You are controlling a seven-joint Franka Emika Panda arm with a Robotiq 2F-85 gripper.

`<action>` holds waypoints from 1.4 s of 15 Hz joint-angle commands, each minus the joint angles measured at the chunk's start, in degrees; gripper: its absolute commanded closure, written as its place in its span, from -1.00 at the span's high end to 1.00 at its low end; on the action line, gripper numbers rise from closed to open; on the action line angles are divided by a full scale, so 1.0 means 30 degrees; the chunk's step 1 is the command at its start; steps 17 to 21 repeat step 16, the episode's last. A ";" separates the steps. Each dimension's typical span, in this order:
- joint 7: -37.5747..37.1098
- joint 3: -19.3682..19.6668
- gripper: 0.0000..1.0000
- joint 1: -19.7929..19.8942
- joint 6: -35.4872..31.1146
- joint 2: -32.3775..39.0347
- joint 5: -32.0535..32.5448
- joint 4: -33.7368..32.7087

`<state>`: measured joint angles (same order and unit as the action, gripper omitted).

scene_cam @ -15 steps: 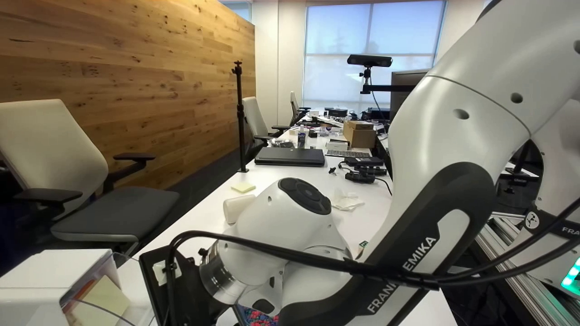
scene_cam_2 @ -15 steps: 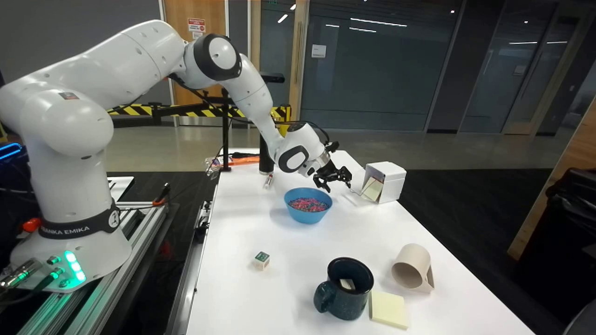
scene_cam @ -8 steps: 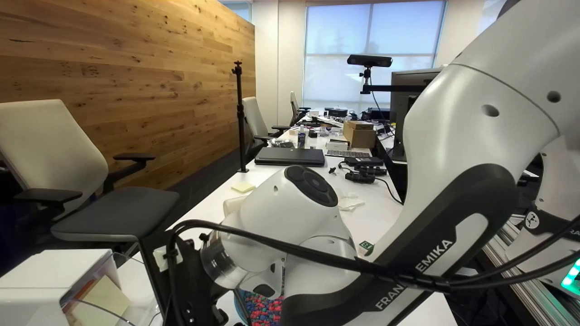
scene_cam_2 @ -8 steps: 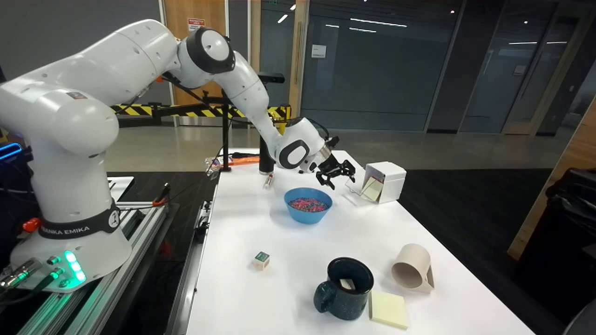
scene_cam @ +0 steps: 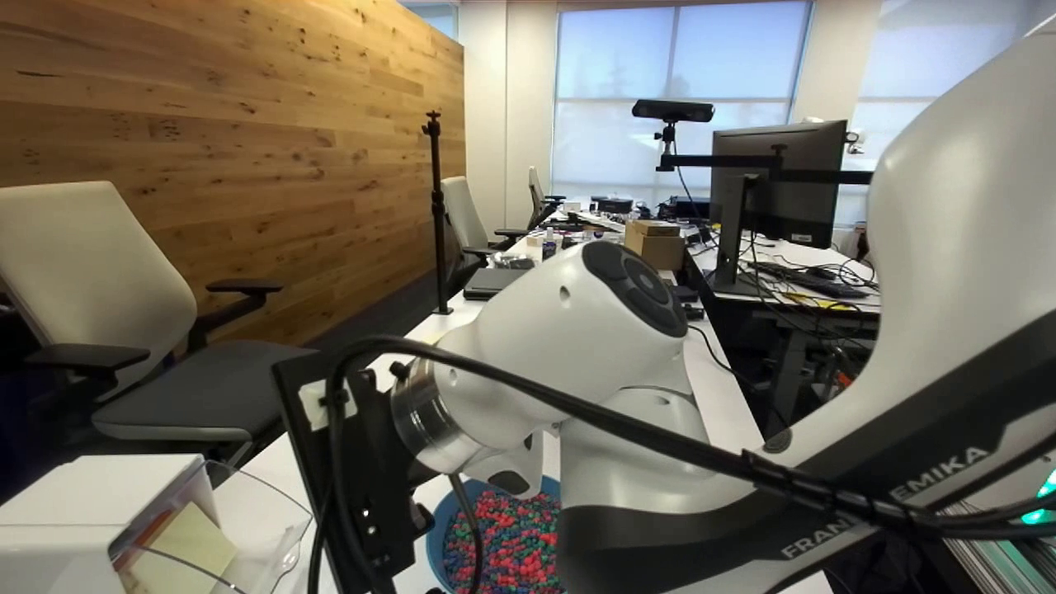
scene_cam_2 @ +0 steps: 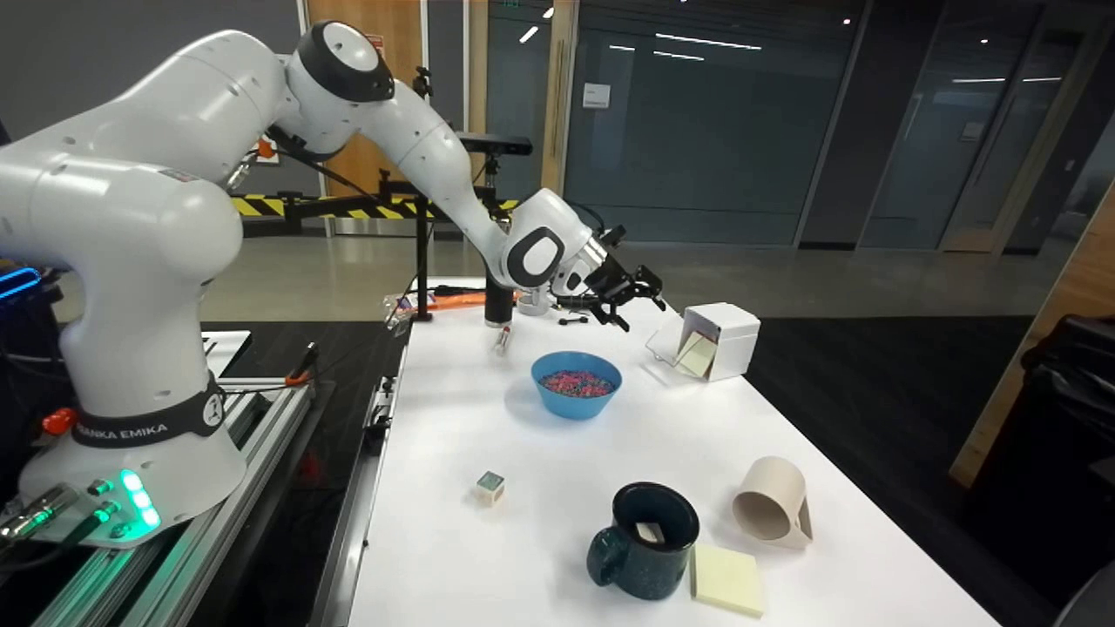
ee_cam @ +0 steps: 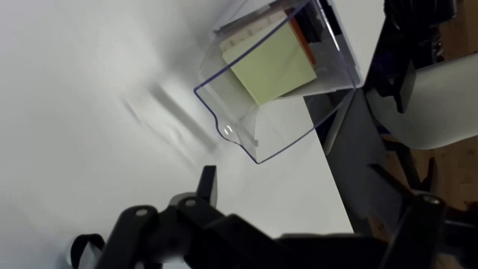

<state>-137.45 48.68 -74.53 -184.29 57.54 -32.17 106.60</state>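
Observation:
My gripper (ee_cam: 290,167) stands open, its black fingers (ee_cam: 207,183) far apart with nothing between them. In an exterior view the gripper (scene_cam_2: 643,315) hangs above the table, behind the blue bowl and beside the white box. The white box (scene_cam_2: 736,344) lies with its open side toward the bowl; a clear plastic flap (ee_cam: 241,142) juts out from it. Inside the box a yellow paper pad (ee_cam: 272,67) leans. The clear flap is near the fingertips in the wrist view, apart from them. The blue bowl (scene_cam_2: 575,405) holds many small red, blue and green pieces.
On the white table (scene_cam_2: 540,540) are a small cube (scene_cam_2: 489,488), a dark mug (scene_cam_2: 649,562), a beige mug (scene_cam_2: 771,496) on its side and a yellow note pad (scene_cam_2: 727,579). A black post (scene_cam_2: 498,300) stands behind the bowl. A chair (scene_cam: 206,388) is beside the table.
The arm has risen and drawn back, lifting the open gripper away from the table. More of the bowl and of the box's clear flap shows. The objects on the table look unmoved.

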 commanded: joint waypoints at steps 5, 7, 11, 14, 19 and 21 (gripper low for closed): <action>-0.2214 0.2504 1.00 -0.2481 0.2499 -0.0134 0.0650 0.2003; -0.2286 0.2539 1.00 -0.2510 0.2532 -0.0114 0.0651 0.2094; -0.2306 0.2549 1.00 -0.2498 0.2539 -0.0084 0.0651 0.2095; -0.2312 0.2550 1.00 -0.2499 0.2539 -0.0076 0.0650 0.2095; -0.2313 0.2550 1.00 -0.2500 0.2539 -0.0075 0.0650 0.2095; -0.2313 0.2550 1.00 -0.2500 0.2539 -0.0075 0.0650 0.2095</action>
